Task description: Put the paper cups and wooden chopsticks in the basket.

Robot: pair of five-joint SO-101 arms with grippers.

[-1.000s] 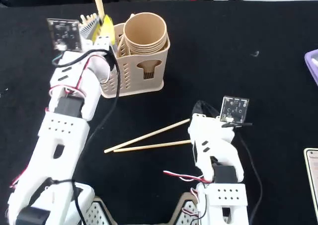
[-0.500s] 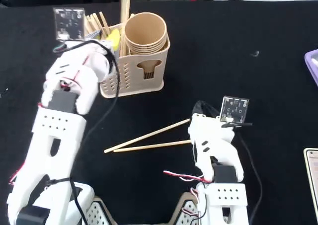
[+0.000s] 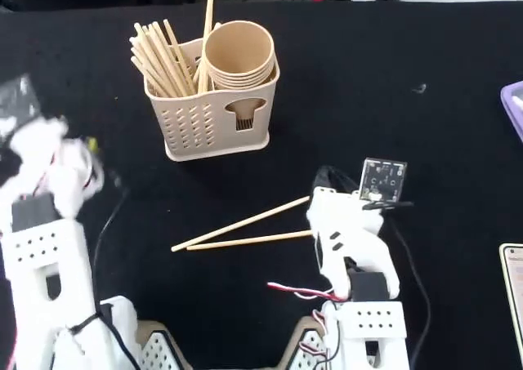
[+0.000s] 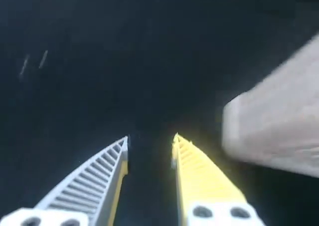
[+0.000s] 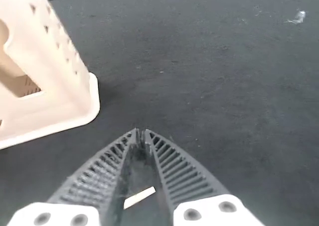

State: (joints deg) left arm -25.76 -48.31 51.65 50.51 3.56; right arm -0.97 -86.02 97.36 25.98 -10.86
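The basket (image 3: pixel 196 125) stands on the black desk (image 3: pixel 425 141), with a stack of paper cups (image 3: pixel 239 53) in one compartment and a bundle of chopsticks (image 3: pixel 155 60) in the one beside it. Two more chopsticks (image 3: pixel 245 241) lie flat on the desk, their ends at the right hand (image 5: pixel 141 134), which is clenched tip to tip. The left hand (image 4: pixel 149 142) hangs released near the basket, gripping nothing.

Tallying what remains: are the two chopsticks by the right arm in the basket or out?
Out. Both chopsticks lie flat on the black table, apart from the basket.
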